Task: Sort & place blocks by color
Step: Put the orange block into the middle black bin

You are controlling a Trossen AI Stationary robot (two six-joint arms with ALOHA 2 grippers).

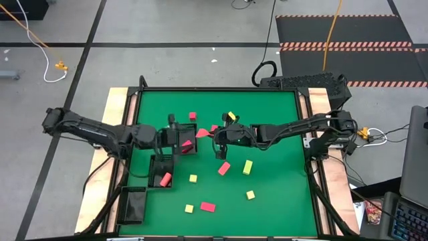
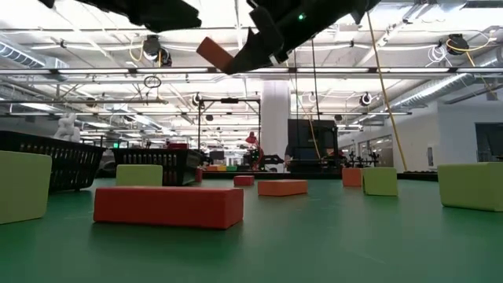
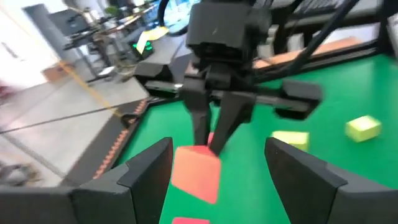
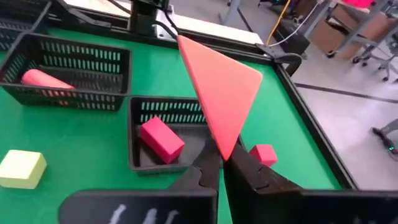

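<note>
My right gripper is shut on a salmon-pink wedge block and holds it high over the table's middle; the low view shows the wedge well above the table. My left gripper is open, level and facing the wedge, with its fingers apart on either side of it and touching nothing. It hovers by a black mesh tray that holds a magenta block. A second tray holds a salmon block. Yellow, salmon and magenta blocks lie loose on the green table. My right gripper pinches the wedge by its narrow corner between its two fingertips. The fingers come nearly level from the table's right side. The wedge sticks out beyond them toward my left gripper, lifted clear of the table and the trays.
A third tray stands at the near left. Loose blocks: salmon, yellow-green, yellow, yellow, magenta-red, yellow, and magenta farther back. A raised black frame borders the table.
</note>
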